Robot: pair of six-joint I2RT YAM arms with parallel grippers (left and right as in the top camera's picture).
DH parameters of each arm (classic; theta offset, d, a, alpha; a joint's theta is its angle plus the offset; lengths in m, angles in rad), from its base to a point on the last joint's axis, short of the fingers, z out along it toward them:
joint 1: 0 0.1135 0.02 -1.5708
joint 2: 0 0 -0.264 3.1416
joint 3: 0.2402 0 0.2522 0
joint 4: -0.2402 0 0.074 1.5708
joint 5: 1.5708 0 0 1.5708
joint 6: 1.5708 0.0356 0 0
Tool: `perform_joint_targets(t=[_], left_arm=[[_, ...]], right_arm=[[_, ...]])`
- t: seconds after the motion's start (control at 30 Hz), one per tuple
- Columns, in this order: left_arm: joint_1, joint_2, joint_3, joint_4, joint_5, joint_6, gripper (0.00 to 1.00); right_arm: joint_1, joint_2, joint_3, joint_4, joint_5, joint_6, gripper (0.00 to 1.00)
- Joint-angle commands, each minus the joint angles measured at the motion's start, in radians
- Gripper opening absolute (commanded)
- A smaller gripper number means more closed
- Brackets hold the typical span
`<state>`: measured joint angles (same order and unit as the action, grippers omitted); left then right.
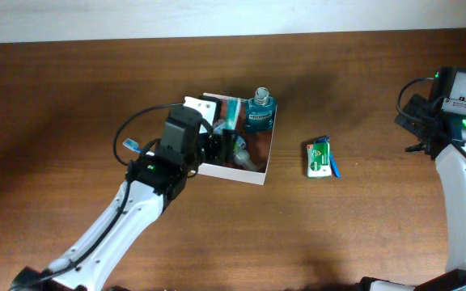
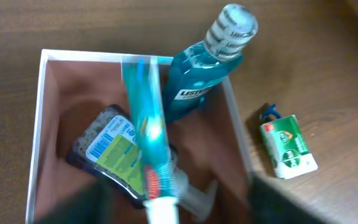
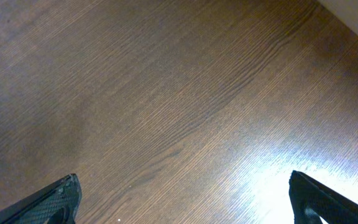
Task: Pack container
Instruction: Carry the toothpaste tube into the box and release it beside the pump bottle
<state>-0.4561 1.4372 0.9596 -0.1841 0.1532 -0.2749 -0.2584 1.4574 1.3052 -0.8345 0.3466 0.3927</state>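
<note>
Overhead, the container (image 1: 270,145) sits mid-table, directly beneath the left gripper (image 1: 221,145). Its jaws look spread, clear of the blurred toothpaste tube falling inside. The right gripper (image 3: 182,186) hangs released, well off right. The container is square and shallow, with white walls and a reddish-brown floor; a mouthwash bottle (image 2: 197,87) leans in its far corner.

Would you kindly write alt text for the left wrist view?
A white container with a reddish-brown inside holds a blue mouthwash bottle, a dark labelled bottle and a blurred teal item. A green-and-white packet lies on the wooden table to its right.
</note>
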Motion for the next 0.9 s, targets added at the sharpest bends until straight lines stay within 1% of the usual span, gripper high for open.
perform_joint_targets(t=[0.0, 0.1, 0.13, 0.17, 0.2, 0.23, 0.27, 0.3, 0.33, 0.37, 0.4, 0.5, 0.53, 0.57, 0.6, 0.63, 0.67, 0.7, 0.73, 0.87], left_arm=[[0.001, -0.003, 0.014, 0.021, -0.003, 0.079, 0.99], [0.016, -0.016, 0.025, 0.016, -0.037, 0.098, 0.99], [0.023, -0.020, 0.025, 0.015, -0.046, 0.098, 0.98], [0.029, -0.024, 0.025, 0.011, -0.054, 0.097, 0.95], [0.038, -0.026, 0.025, 0.003, -0.066, 0.097, 0.90], [0.045, -0.026, 0.025, -0.004, -0.080, 0.097, 0.80], [0.050, -0.026, 0.025, -0.012, -0.101, 0.093, 0.77], [0.060, -0.026, 0.025, -0.028, -0.148, 0.067, 0.70], [0.064, -0.026, 0.025, -0.036, -0.177, 0.047, 0.67], [0.071, -0.026, 0.025, -0.046, -0.207, 0.019, 0.65], [0.085, -0.026, 0.025, -0.063, -0.241, -0.033, 0.64], [0.106, -0.026, 0.025, -0.093, -0.285, -0.109, 0.64], [0.116, -0.024, 0.025, -0.113, -0.330, -0.161, 0.64], [0.119, -0.023, 0.025, -0.119, -0.349, -0.179, 0.64], [0.127, -0.017, 0.025, -0.134, -0.394, -0.220, 0.53], [0.132, -0.009, 0.025, -0.142, -0.416, -0.238, 0.36], [0.135, 0.003, 0.025, -0.143, -0.415, -0.238, 0.22], [0.137, 0.017, 0.025, -0.143, -0.408, -0.237, 0.13], [0.137, 0.031, 0.025, -0.143, -0.403, -0.238, 0.09], [0.137, 0.127, 0.025, -0.142, -0.378, -0.237, 0.08]], right_arm=[[-0.004, -0.026, 0.010, 0.000, 0.002, 0.008, 0.98], [-0.004, -0.026, 0.010, 0.000, 0.002, 0.009, 0.99], [-0.004, -0.026, 0.010, 0.000, 0.002, 0.009, 0.98], [-0.004, -0.026, 0.010, 0.000, 0.002, 0.009, 0.99], [-0.004, -0.026, 0.010, 0.000, 0.002, 0.009, 0.99], [-0.004, -0.026, 0.010, 0.000, 0.002, 0.009, 0.99], [-0.004, -0.026, 0.010, 0.000, 0.001, 0.009, 0.99], [-0.004, -0.026, 0.010, 0.000, 0.002, 0.009, 0.99], [-0.004, -0.026, 0.010, 0.000, 0.002, 0.009, 0.99], [-0.004, -0.026, 0.010, 0.000, 0.002, 0.009, 0.98], [-0.004, -0.026, 0.010, 0.000, 0.002, 0.008, 0.99], [-0.004, -0.026, 0.010, 0.000, 0.002, 0.009, 0.99], [-0.004, -0.026, 0.010, 0.000, 0.002, 0.008, 0.99], [-0.004, -0.026, 0.010, 0.000, 0.002, 0.009, 0.99], [-0.004, -0.026, 0.010, 0.000, 0.002, 0.009, 0.99], [-0.004, -0.026, 0.010, 0.000, 0.002, 0.009, 0.99], [-0.004, -0.026, 0.010, 0.000, 0.002, 0.009, 0.99], [-0.004, -0.026, 0.010, 0.000, 0.002, 0.009, 0.99], [-0.004, -0.026, 0.010, 0.000, 0.002, 0.009, 0.99], [-0.004, -0.026, 0.010, 0.000, 0.002, 0.009, 0.98]])
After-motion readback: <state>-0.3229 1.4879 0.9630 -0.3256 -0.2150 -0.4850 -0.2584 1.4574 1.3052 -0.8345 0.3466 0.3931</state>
